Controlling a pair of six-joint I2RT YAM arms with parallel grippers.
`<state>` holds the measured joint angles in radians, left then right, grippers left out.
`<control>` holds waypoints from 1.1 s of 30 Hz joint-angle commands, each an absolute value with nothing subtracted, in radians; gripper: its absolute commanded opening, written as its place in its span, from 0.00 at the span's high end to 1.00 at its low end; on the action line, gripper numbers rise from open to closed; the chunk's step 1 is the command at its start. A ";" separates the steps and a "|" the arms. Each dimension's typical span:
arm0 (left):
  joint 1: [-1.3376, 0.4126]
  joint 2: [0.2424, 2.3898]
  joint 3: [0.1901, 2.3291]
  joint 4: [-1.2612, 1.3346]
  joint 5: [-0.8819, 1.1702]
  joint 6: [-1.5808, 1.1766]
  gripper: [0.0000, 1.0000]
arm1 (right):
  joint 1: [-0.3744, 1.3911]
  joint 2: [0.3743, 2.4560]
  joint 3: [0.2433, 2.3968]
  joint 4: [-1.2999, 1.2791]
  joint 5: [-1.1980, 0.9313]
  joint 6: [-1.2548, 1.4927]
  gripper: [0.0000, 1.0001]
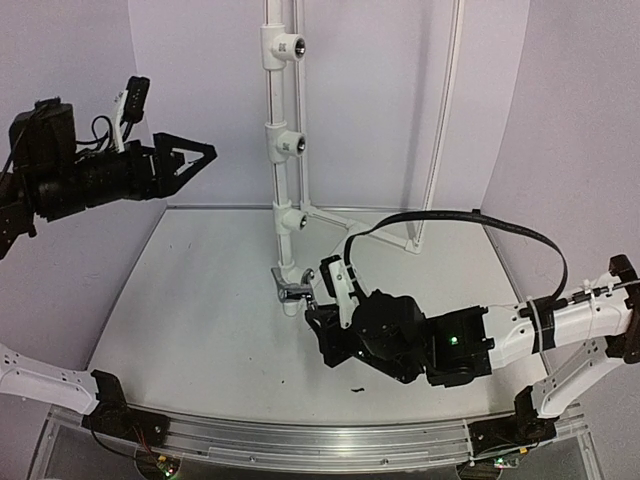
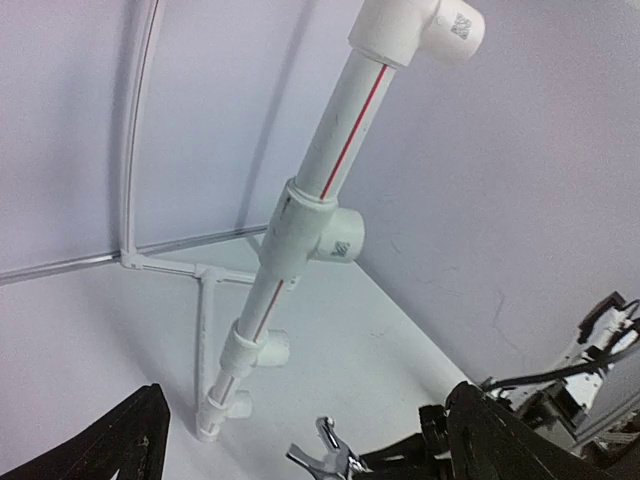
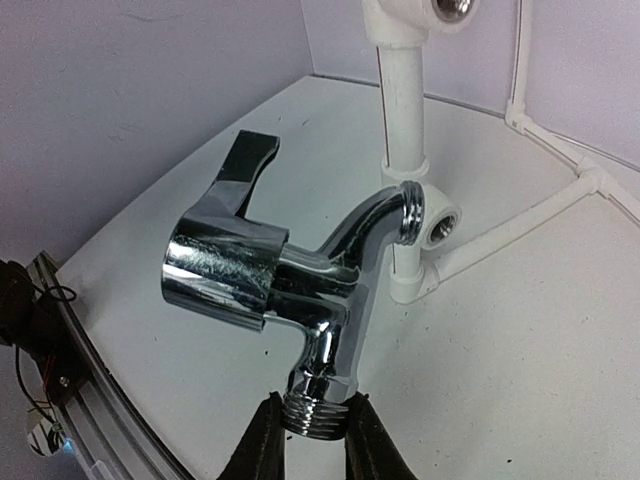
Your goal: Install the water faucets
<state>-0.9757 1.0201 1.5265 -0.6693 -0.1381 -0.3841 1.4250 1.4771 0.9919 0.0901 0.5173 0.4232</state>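
One chrome water faucet with a flat lever handle and curved spout is held by its threaded stub between my right gripper's fingers. In the top view the faucet is low over the table, just in front of the foot of the upright white pipe, with the right gripper to the right of it. The spout end is close to the lowest tee fitting. My left gripper is open and empty, raised high at the left, facing the pipe. Its wrist view shows the pipe and the faucet below.
The pipe carries three higher tee fittings, top, middle and lower. Thin white frame tubes run along the table behind the pipe and up the back wall. A black cable arcs over the right arm.
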 commanded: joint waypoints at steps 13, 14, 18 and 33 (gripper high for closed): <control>-0.977 1.044 1.121 -0.395 0.246 -0.877 0.08 | 1.476 1.611 1.212 0.327 0.818 0.268 1.00; -0.977 1.043 1.105 -0.369 0.262 -0.886 0.12 | 1.478 1.619 1.221 0.328 0.817 0.261 1.00; -0.977 1.034 1.090 -0.336 0.236 -0.896 0.29 | 1.483 1.646 1.251 0.328 0.803 0.236 1.00; -0.977 1.089 1.113 -0.316 0.265 -0.853 0.92 | 1.494 1.666 1.273 0.303 0.769 0.239 0.92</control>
<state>-0.9741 1.0707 1.0855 -0.3596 0.2347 -0.8868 1.4874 1.6539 1.2163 0.2743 0.7957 0.2440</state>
